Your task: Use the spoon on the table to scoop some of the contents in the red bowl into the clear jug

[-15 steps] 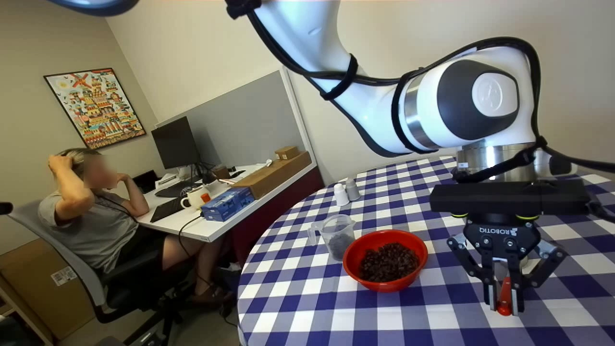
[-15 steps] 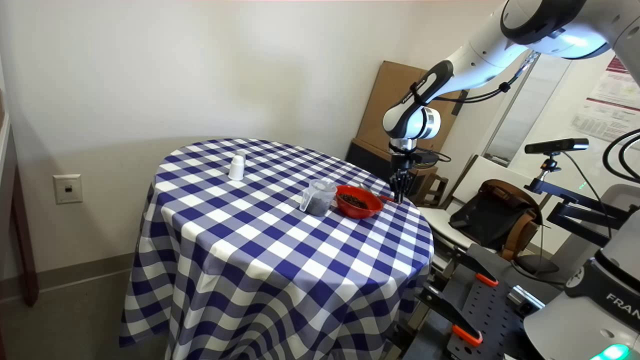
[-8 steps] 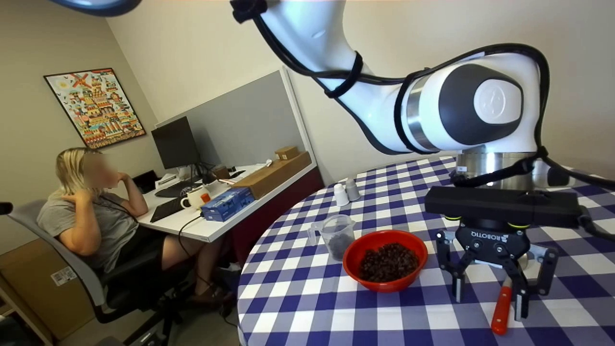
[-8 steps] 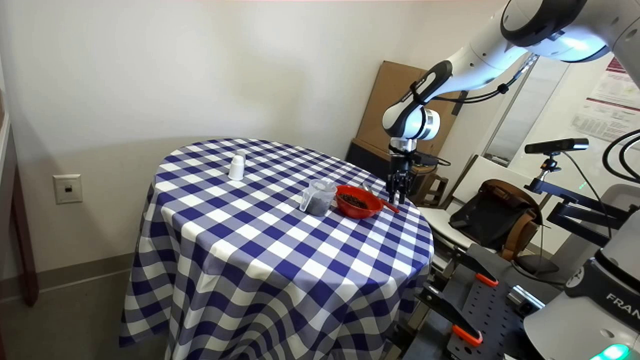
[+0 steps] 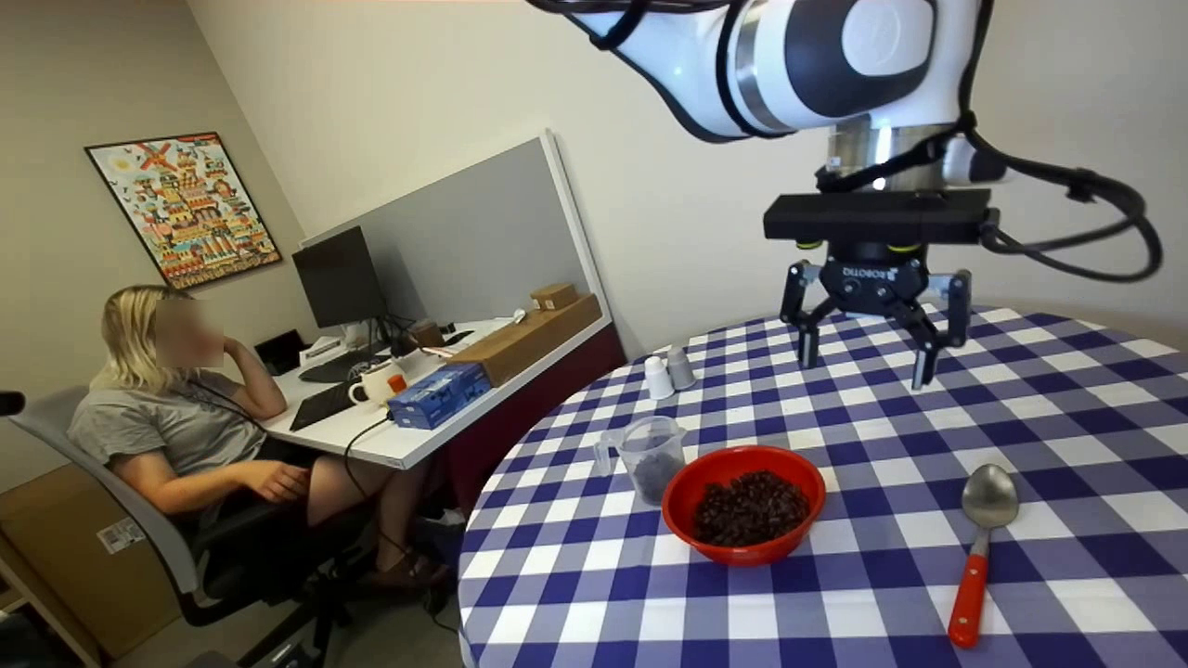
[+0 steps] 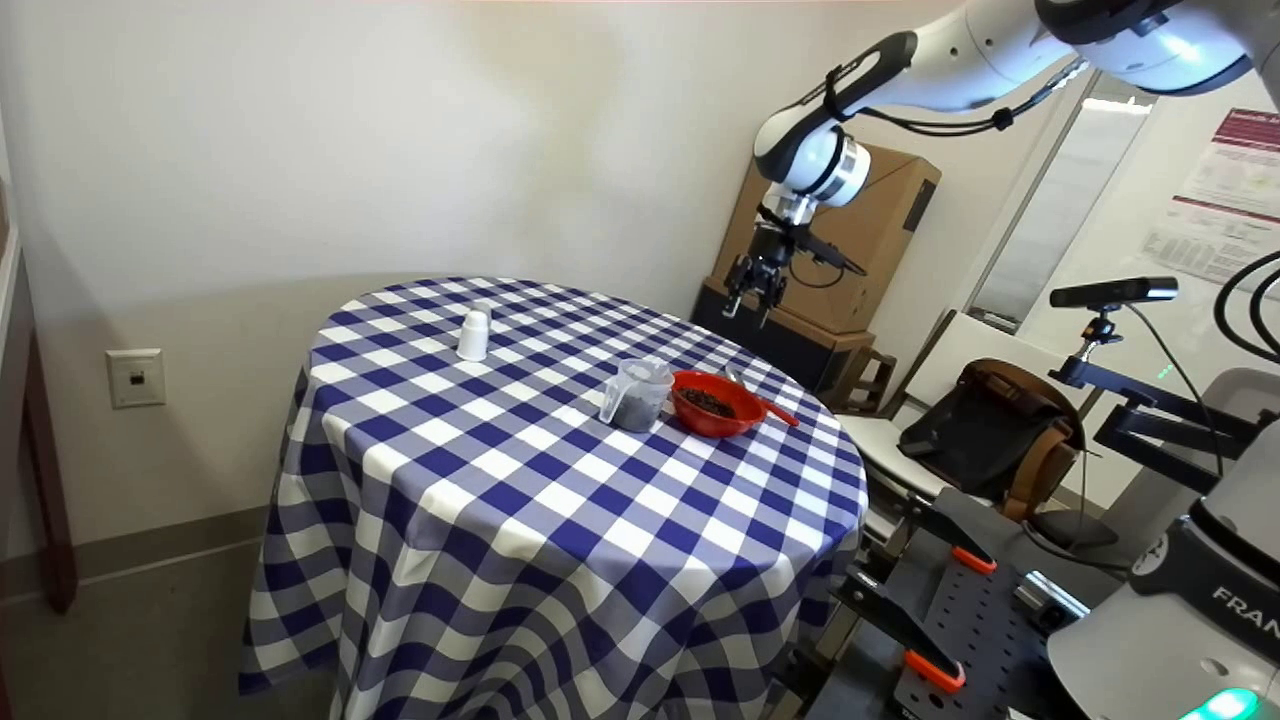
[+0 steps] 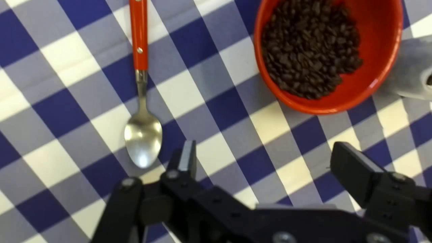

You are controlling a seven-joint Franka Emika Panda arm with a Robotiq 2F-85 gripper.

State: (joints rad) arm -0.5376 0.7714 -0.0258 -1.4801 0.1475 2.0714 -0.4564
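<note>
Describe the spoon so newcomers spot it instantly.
Start at the round table in blue-and-white checks; find the red bowl on it. The spoon lies beside the bowl, not touching it. Unlike its neighbours, it has a silver metal head and slim red handle.

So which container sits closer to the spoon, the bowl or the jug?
The red bowl; in the wrist view it stands between the spoon and the clear jug.

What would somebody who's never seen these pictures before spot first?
Probably the bright red bowl, sitting on the checkered table with a heap of dark brown pieces inside. Next, perhaps, the white robot arm at the top of an exterior view, its gripper open and empty above the table. The spoon might catch the eye too: its red handle stands out, lying on the table apart from the bowl.
</note>
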